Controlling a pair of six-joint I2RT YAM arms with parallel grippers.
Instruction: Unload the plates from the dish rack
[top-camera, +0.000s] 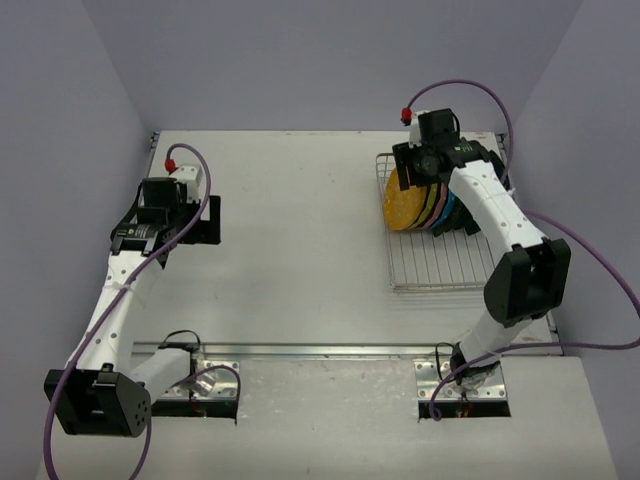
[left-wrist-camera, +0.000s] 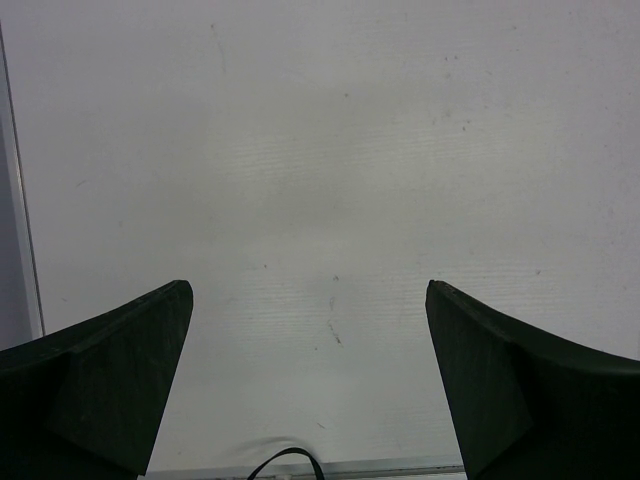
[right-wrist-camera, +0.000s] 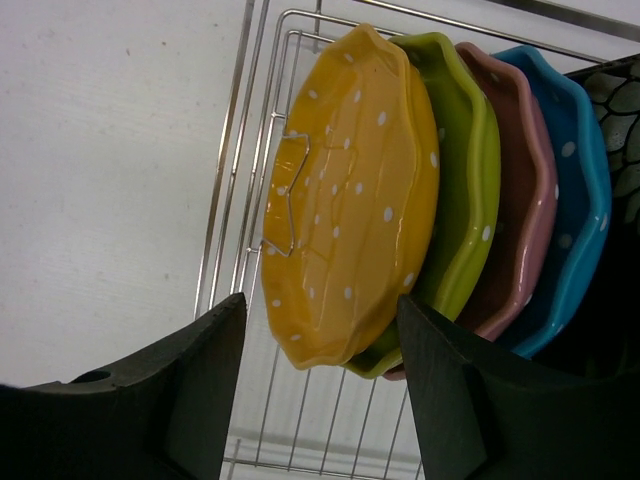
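1. Currently you're in the approach step: the plates stand upright in the dish rack (top-camera: 440, 270), with the orange plate (right-wrist-camera: 350, 200) at the front.
2. Your right gripper (right-wrist-camera: 320, 305) is wide open and empty, aimed at the orange rim.
3. Next, straddle only that rim, close, and lift it clear of the yellow-green plate (right-wrist-camera: 470, 170).
4. Your left gripper (left-wrist-camera: 310, 300) is open and empty above the table (left-wrist-camera: 320, 150).

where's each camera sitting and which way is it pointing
Top external: above and behind the bases, looking down the table; both arms show, left hand over the table, right hand at the dish rack.
Left wrist: on the left arm, facing only table; its dark fingers frame the bottom corners.
Right wrist: on the right arm, facing the orange plate between its own fingers.
Shared: top and right wrist both see orange plate and dish rack.
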